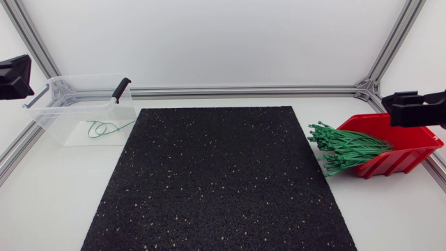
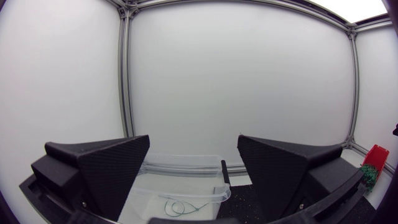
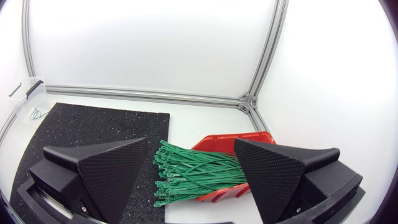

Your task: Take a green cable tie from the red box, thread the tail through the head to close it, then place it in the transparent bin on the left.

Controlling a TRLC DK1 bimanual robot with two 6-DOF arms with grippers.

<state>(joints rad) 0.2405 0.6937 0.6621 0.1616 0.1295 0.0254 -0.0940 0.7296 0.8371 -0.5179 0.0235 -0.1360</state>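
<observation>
At the table's (image 1: 56, 202) left edge, our left arm (image 1: 14, 77) hangs high, short of the far left corner. The left gripper (image 2: 194, 168) stands wide, its two black fingers (image 2: 115, 165) well apart with nothing between them, and it points level at the far wall, with the clear bin (image 1: 83, 108) below and ahead of it. The bin sits in the table's far left corner, just beside the far left corner of the mat (image 1: 216, 181). A black handle (image 1: 121, 89) lies across the bin's right rim. On the bin's floor, towards its near right side, lies one green tie closed into a loop (image 1: 104, 128), its thin tail trailing towards the right wall.

The speckled black mat covers the middle of the table, from near the far edge down to the near edge.

Right of the mat lies a bundle of green ties (image 1: 345, 148). Their heads fan out just beside the mat's right edge, and their tails run back into the red box (image 1: 401, 146). The box sits at the table's right edge with its open mouth towards the mat, so the ties spill over its low lip onto the table.

Our right arm (image 1: 417, 108) hangs high on the box's near side. The right gripper (image 3: 191, 168) is also spread wide and holds nothing, with the bundle and the box below and ahead of its fingers (image 3: 112, 168).
</observation>
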